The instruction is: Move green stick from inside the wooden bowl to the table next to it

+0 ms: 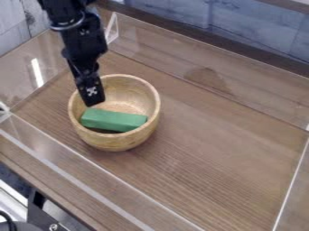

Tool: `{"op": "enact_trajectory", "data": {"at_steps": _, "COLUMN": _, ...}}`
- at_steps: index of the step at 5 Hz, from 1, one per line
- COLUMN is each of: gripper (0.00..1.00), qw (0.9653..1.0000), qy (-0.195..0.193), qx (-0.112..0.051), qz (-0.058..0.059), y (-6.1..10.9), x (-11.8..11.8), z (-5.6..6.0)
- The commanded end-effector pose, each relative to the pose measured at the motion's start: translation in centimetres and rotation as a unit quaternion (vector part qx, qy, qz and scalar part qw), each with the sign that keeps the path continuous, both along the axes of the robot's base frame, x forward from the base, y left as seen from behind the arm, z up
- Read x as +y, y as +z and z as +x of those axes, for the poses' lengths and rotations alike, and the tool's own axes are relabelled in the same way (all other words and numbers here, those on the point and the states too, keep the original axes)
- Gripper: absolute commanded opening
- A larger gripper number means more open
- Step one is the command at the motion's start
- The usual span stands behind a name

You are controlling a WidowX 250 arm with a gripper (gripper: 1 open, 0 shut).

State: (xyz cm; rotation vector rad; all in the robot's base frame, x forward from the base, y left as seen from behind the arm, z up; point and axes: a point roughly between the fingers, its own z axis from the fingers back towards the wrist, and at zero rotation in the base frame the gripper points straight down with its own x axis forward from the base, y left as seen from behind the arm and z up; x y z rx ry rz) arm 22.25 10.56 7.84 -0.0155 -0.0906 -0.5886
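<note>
Black from wrist to fingertips, my arm comes in from the upper left and hangs nearly straight down over the far left rim of the wooden bowl [117, 135]. The gripper [92, 93] points down, its tips just above that rim and not touching the block below. From this angle the two fingers overlap, so I cannot see a gap between them; by my readout the claw is spread as wide as it goes, and nothing is in it.

Just right of and below the fingertips, the green stick [115, 119] lies flat on the bowl's floor. Its long axis runs roughly left to right across the bowl, the right end angled slightly toward the near wall. The bowl stands on the table [218, 153], left of its middle, with bare dark wood to its right.
</note>
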Motion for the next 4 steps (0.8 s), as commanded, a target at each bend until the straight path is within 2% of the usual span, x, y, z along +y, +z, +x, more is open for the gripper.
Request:
{"op": "enact_trajectory", "data": {"at_steps": 1, "gripper": 1.00, "qw": 0.9993, "qy": -0.037, "qx": -0.008, "qz": 0.005, "y": -0.6, "x": -0.4, "z": 0.4}}
{"op": "enact_trajectory", "data": {"at_steps": 3, "gripper": 1.00, "qw": 0.9971, "qy": -0.075, "qx": -0.005, "qz": 0.010, "y": -2.9, "x": -0.3, "z": 1.6}}
{"op": "enact_trajectory", "data": {"at_steps": 4, "gripper": 1.00, "qw": 0.9991, "qy": -0.040, "qx": -0.005, "qz": 0.011, "y": -4.4, "x": -0.1, "z": 1.6}}
